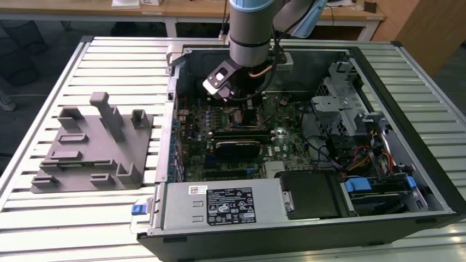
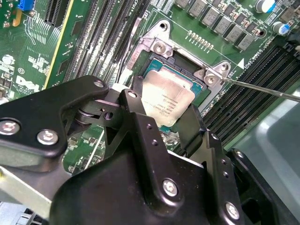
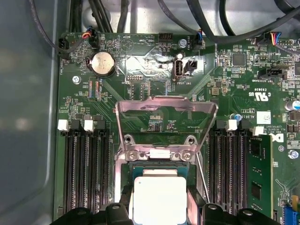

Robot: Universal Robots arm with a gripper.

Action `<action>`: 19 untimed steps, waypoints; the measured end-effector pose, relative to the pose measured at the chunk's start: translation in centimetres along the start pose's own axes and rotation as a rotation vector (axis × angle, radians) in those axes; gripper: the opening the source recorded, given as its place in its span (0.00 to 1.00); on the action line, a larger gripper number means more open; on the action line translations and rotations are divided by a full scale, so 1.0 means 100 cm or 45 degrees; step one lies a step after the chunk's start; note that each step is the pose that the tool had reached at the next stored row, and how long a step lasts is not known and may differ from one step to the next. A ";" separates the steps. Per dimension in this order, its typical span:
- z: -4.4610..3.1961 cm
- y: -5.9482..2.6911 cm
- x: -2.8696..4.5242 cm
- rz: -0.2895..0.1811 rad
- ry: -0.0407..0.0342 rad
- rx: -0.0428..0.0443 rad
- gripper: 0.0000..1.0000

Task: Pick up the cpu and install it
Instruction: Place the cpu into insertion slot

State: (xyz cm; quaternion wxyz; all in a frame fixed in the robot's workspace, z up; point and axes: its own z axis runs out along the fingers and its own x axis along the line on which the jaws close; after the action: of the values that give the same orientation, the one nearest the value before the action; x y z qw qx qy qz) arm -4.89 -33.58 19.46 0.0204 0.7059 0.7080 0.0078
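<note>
Now gripping the cpu (image 2: 166,101) by opposite edges between the closed fingers (image 2: 190,129), holding it nearly flat directly over the open socket (image 2: 183,74); in the exterior view, hovering at 12 o'clock from the black rectangular block (image 1: 234,147).

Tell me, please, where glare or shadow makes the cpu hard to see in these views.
In the first wrist view the cpu is washed out almost white and glare streaks the motherboard; in the second wrist view the cpu is evenly lit; in the exterior view the arm shades the motherboard.
</note>
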 end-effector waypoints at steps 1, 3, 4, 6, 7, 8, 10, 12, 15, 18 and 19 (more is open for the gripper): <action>0.0003 0.0000 0.0000 0.001 0.0000 0.000 0.54; 0.0011 0.0000 0.0000 0.003 0.0001 0.000 0.54; 0.0015 0.0002 0.0000 0.003 0.0002 0.000 0.54; 0.0019 0.0003 0.0000 0.004 -0.0001 0.000 0.54; 0.0020 0.0003 0.0000 0.004 0.0000 0.001 0.54; 0.0020 0.0003 0.0000 0.004 0.0000 0.000 0.54; 0.0022 0.0004 0.0000 0.004 0.0005 0.000 0.54; 0.0022 0.0004 0.0000 0.004 0.0005 0.000 0.54; 0.0024 0.0004 0.0001 0.004 0.0011 0.000 0.55; 0.0025 0.0004 0.0001 0.004 0.0011 0.000 0.61; 0.0024 0.0004 0.0001 0.004 0.0006 0.000 0.67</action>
State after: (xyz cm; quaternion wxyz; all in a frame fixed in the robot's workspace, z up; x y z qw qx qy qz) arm -4.84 -33.58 19.23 0.0202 0.7071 0.7068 0.0080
